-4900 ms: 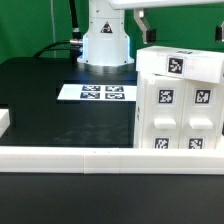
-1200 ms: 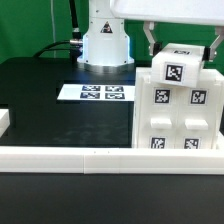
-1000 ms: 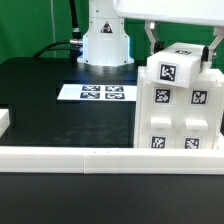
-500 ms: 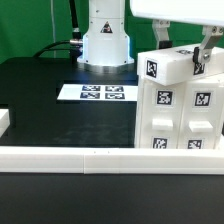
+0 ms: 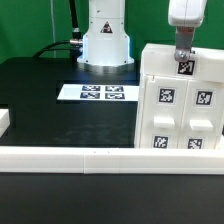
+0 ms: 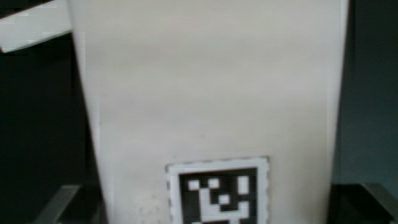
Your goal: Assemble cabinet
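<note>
The cabinet [image 5: 170,110] is a tall white box with several black-and-white tags on the face I see. It stands on the black table at the exterior view's right, just behind the front rail. My gripper [image 5: 183,55] comes down from above onto its top edge, beside a tag. In the wrist view the white cabinet [image 6: 205,90] fills the picture, with one tag low down. My gripper [image 6: 214,205] straddles it, a dark finger [image 6: 64,200] pressing each side. It is shut on the cabinet.
The marker board [image 5: 96,93] lies flat on the table in front of the white robot base [image 5: 105,40]. A long white rail [image 5: 70,158] runs along the front edge. A small white block [image 5: 4,120] sits at the exterior view's left edge.
My gripper has turned about its axis. The cabinet part it holds turned with it and now stands square with a flat top.
</note>
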`<state>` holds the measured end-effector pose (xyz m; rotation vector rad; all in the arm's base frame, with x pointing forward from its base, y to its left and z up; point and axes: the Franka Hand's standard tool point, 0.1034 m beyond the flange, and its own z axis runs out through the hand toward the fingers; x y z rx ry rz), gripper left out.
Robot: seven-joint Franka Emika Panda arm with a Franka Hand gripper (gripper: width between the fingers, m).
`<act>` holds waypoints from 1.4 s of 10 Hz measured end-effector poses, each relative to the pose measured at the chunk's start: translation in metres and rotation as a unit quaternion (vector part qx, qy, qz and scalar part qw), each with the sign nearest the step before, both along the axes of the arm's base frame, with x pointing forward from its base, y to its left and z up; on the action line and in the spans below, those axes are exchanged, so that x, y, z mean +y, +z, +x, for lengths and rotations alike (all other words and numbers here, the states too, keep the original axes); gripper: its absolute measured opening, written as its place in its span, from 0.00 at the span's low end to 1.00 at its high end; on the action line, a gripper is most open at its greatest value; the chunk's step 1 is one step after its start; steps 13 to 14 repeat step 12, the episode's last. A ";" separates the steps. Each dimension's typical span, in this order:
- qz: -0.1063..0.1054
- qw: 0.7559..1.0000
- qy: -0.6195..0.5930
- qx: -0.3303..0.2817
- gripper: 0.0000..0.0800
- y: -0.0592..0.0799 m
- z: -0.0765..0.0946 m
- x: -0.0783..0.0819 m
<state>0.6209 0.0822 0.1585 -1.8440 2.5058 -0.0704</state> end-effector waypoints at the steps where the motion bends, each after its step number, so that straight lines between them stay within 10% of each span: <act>1: 0.011 1.000 -0.019 -0.001 0.70 0.001 0.001 0.001; 5: 0.023 1.000 -0.009 -0.001 0.99 -0.001 0.001 0.006; 14: 0.023 1.000 -0.005 0.000 1.00 -0.002 0.000 0.006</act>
